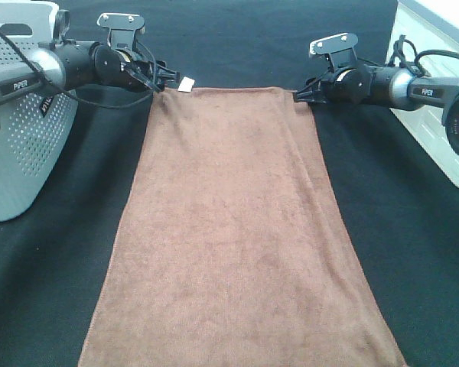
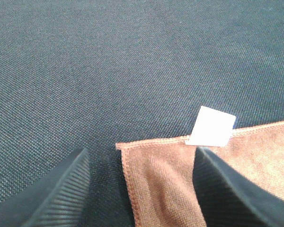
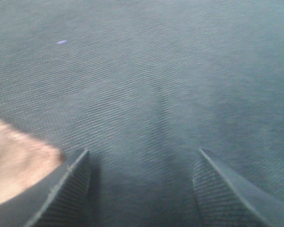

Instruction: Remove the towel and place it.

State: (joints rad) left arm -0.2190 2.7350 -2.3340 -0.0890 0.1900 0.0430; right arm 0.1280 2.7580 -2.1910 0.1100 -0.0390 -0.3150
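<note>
Towel [image 1: 237, 237] lies flat on the black-clothed worktop [image 1: 413, 229], its long axis running from the far edge toward the near edge, where it passes out of the high view. Both far corners sit right at the arms. Left claw [image 1: 162, 76] stands at the far-left corner, by the small white tag [image 2: 211, 126]; in its wrist view the jaws are parted with the corner between them, one finger over the cloth, nothing pinched. Right claw [image 1: 302, 94] stands at the far-right corner, jaws equally parted and empty; its wrist view shows the brown corner just outside one finger, so that claw sits slightly off its corner. Each arm is nearest its own corner. My guess is the coming move depends on that offset. A grey perforated basket [image 1: 19, 130] stands at the worktop's left edge and a white bin [image 1: 436, 99] at the right edge.
</note>
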